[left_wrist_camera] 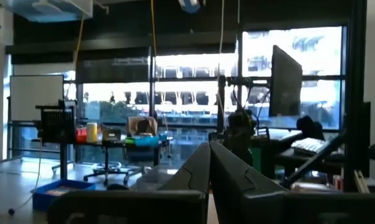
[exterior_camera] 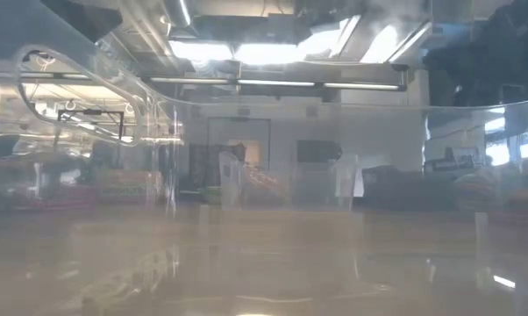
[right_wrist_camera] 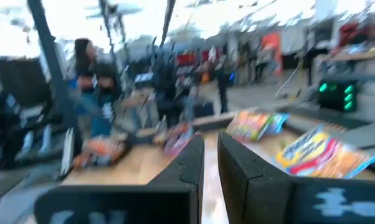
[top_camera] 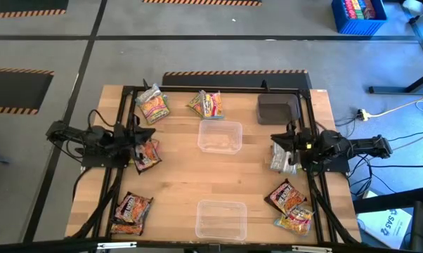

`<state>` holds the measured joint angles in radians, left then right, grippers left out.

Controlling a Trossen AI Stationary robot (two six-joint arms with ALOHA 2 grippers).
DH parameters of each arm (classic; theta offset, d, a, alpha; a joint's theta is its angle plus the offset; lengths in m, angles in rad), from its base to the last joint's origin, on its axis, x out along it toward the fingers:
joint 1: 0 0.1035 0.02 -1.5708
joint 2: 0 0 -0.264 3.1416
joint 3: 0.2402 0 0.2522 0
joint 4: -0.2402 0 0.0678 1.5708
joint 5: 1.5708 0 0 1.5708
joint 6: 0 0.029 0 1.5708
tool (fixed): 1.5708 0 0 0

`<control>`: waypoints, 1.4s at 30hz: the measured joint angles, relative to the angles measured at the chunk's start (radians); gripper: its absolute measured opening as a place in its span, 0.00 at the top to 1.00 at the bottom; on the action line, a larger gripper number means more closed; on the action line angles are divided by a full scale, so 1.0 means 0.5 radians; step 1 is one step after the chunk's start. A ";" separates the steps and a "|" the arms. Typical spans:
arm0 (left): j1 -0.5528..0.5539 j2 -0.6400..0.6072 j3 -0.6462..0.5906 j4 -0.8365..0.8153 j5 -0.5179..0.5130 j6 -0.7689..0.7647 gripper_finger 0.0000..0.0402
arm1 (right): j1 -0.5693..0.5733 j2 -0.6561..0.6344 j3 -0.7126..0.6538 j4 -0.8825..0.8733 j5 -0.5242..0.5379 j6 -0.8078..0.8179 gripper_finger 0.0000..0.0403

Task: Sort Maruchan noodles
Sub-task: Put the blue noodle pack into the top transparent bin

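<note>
Noodle packets (top_camera: 152,105) are scattered around two clear tubs (top_camera: 220,135). Left gripper (left_wrist_camera: 210,163) at nine o'clock and right gripper (right_wrist_camera: 210,157) at three o'clock are seen pinched together, empty.

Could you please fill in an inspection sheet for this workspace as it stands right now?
Surface: wooden table, bare in the middle.
Job's things: noodle packets scattered in clusters at the far edge, left side, near-left corner and near-right corner; none in a tub.
Clutter: two clear tubs, both empty; dark grey tray at the far right.
Grippers: left gripper shut, at the left edge by a maroon packet; right gripper shut, at the right edge, a pale packet beneath it.
Cables: white cable on the floor to the right.
Surroundings: blue crate on the floor; a person beyond the table.
</note>
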<state>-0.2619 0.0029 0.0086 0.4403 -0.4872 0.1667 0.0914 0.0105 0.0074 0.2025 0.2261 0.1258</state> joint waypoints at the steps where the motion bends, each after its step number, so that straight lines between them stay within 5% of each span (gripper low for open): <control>1: 0.000 0.000 0.000 0.021 -0.003 0.003 0.99 | 0.000 0.000 0.000 0.019 0.057 -0.003 0.92; 9: 0.119 0.091 0.000 0.102 -0.172 -0.058 0.99 | -0.001 0.002 0.000 -0.100 0.561 -0.329 0.92; 21: 0.503 0.726 0.039 0.695 0.092 -0.158 0.99 | -0.001 0.002 0.001 -0.087 0.555 -0.619 0.92; 33: 0.788 1.772 0.627 0.669 0.174 -0.432 0.99 | -0.001 0.125 0.005 -0.025 0.452 -0.501 0.92; 42: 0.927 2.272 0.951 0.663 0.142 -0.528 0.99 | -0.001 0.143 0.005 -0.018 0.348 -0.450 0.92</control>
<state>0.2017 1.1390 0.4842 0.7720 -0.4163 -0.0973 0.0910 0.0818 0.0101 0.1935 0.4002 -0.0990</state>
